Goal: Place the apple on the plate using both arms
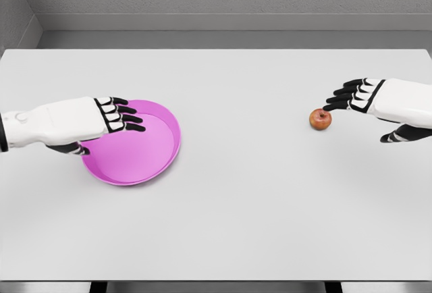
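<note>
Far left: left hand (pixel 101 123), fingers extended and slightly apart, holding nothing, reaching over the far-left rim of the pink plate (pixel 152 168). Middle: bare white table (pixel 243 205). Right of centre: apple (pixel 320 119), upright on the table, well apart from the plate. Just beside it: right hand (pixel 368 100), fingers loosely spread, fingertips (pixel 331 106) close above the apple, grasping nothing.

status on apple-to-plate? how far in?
Early. Done: both arms are in position, the left hand over the far-left part of the pink plate, fingers extended. In hand: the right hand has reached the apple, fingertips next to it, no grasp visible. Left: grasp, lift, carry across the table, set it on the plate.
</note>
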Robot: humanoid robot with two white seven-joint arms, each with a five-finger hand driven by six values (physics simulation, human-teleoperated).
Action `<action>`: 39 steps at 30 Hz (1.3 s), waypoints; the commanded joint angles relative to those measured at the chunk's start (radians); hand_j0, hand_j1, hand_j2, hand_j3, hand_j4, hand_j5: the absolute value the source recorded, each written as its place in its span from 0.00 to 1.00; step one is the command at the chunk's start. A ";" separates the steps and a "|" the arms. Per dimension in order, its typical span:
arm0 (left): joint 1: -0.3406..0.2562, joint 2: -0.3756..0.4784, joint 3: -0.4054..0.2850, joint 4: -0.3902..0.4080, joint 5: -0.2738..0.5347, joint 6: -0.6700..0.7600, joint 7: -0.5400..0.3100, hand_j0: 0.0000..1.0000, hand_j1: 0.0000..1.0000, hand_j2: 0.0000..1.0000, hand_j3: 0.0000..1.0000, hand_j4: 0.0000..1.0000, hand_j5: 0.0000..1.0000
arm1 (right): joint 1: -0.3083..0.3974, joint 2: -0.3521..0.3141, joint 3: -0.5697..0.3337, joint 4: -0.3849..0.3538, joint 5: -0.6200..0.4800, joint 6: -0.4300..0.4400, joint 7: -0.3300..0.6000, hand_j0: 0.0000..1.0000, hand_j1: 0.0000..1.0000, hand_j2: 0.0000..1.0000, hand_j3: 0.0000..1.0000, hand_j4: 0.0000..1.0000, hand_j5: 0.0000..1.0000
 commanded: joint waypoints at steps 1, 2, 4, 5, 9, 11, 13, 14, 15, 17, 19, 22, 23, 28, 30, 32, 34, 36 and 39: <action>0.000 0.002 0.004 0.001 0.006 0.001 -0.002 1.00 1.00 1.00 1.00 1.00 1.00 | 0.000 -0.003 -0.001 -0.001 -0.007 0.002 0.000 1.00 1.00 1.00 1.00 1.00 1.00; -0.002 0.002 0.006 0.003 0.004 0.001 -0.002 1.00 1.00 1.00 1.00 1.00 1.00 | 0.000 -0.003 -0.002 -0.001 -0.007 0.002 0.000 1.00 1.00 1.00 1.00 1.00 1.00; -0.003 0.005 0.006 0.011 0.004 0.001 -0.002 1.00 1.00 1.00 1.00 1.00 1.00 | 0.000 -0.002 -0.005 -0.001 -0.007 0.002 0.000 1.00 1.00 1.00 1.00 1.00 1.00; -0.003 0.005 0.004 0.012 0.004 0.001 -0.003 1.00 1.00 1.00 1.00 1.00 1.00 | 0.000 -0.002 -0.008 -0.001 -0.008 0.002 -0.002 1.00 1.00 1.00 1.00 1.00 1.00; -0.006 0.018 -0.001 0.015 0.003 0.001 -0.003 1.00 1.00 1.00 1.00 1.00 1.00 | 0.002 -0.017 -0.013 0.025 -0.092 0.002 0.004 1.00 1.00 1.00 1.00 1.00 1.00; -0.011 0.016 -0.001 0.015 0.001 0.001 -0.003 1.00 1.00 1.00 1.00 1.00 1.00 | 0.003 -0.006 -0.013 0.060 -0.203 0.002 0.127 1.00 1.00 1.00 1.00 1.00 1.00; -0.012 0.016 -0.001 0.015 0.000 0.001 -0.003 1.00 1.00 1.00 1.00 1.00 1.00 | 0.003 0.002 -0.011 0.104 -0.326 0.002 0.249 1.00 1.00 1.00 1.00 1.00 1.00; -0.012 0.016 -0.001 0.015 0.000 0.001 -0.003 1.00 1.00 1.00 1.00 1.00 1.00 | 0.000 0.008 -0.011 0.112 -0.344 0.002 0.249 1.00 1.00 1.00 1.00 1.00 1.00; -0.012 0.018 -0.001 0.015 0.000 0.001 -0.003 1.00 1.00 1.00 1.00 1.00 1.00 | 0.000 0.028 -0.011 0.112 -0.353 0.002 0.249 1.00 1.00 1.00 1.00 1.00 1.00; -0.012 0.016 -0.002 0.015 -0.002 0.001 -0.008 1.00 1.00 1.00 1.00 1.00 1.00 | -0.003 0.070 -0.011 0.130 -0.367 0.002 0.249 1.00 1.00 1.00 1.00 1.00 1.00; -0.012 0.015 -0.004 0.015 0.000 0.001 -0.035 1.00 1.00 1.00 1.00 1.00 1.00 | -0.032 0.121 -0.013 0.167 -0.366 0.002 0.249 1.00 1.00 1.00 1.00 1.00 1.00; -0.014 0.013 -0.004 0.015 0.000 0.001 -0.037 1.00 1.00 1.00 1.00 1.00 1.00 | -0.061 0.126 -0.013 0.178 -0.364 0.002 0.249 1.00 1.00 1.00 1.00 1.00 1.00; -0.014 0.013 -0.005 0.014 0.000 0.001 -0.037 1.00 1.00 1.00 1.00 1.00 1.00 | -0.072 0.147 -0.016 0.207 -0.366 0.002 0.249 1.00 1.00 1.00 1.00 1.00 1.00; -0.017 0.013 -0.005 0.014 0.000 0.001 -0.037 1.00 1.00 1.00 1.00 1.00 1.00 | -0.091 0.250 -0.018 0.288 -0.364 0.056 0.249 1.00 1.00 1.00 1.00 1.00 1.00; -0.017 0.013 -0.005 0.014 0.000 0.001 -0.037 1.00 1.00 1.00 1.00 1.00 1.00 | -0.094 0.293 -0.016 0.299 -0.352 0.100 0.249 1.00 1.00 1.00 1.00 1.00 1.00; -0.018 0.013 -0.005 0.014 0.000 0.001 -0.039 1.00 1.00 1.00 1.00 1.00 1.00 | -0.098 0.305 0.005 0.314 -0.310 0.111 0.249 1.00 1.00 1.00 1.00 1.00 1.00; -0.018 0.013 -0.005 0.014 -0.002 0.001 -0.039 1.00 1.00 1.00 1.00 1.00 1.00 | -0.098 0.311 0.007 0.334 -0.266 0.111 0.249 1.00 1.00 1.00 1.00 1.00 1.00; -0.018 0.013 -0.005 0.014 0.000 0.001 -0.039 1.00 1.00 1.00 1.00 1.00 1.00 | -0.098 0.316 0.024 0.345 -0.232 0.111 0.249 1.00 1.00 1.00 1.00 1.00 1.00; -0.018 0.013 -0.005 0.015 0.000 0.001 -0.039 1.00 1.00 1.00 1.00 1.00 1.00 | -0.098 0.325 0.047 0.376 -0.200 0.110 0.249 1.00 1.00 1.00 1.00 1.00 1.00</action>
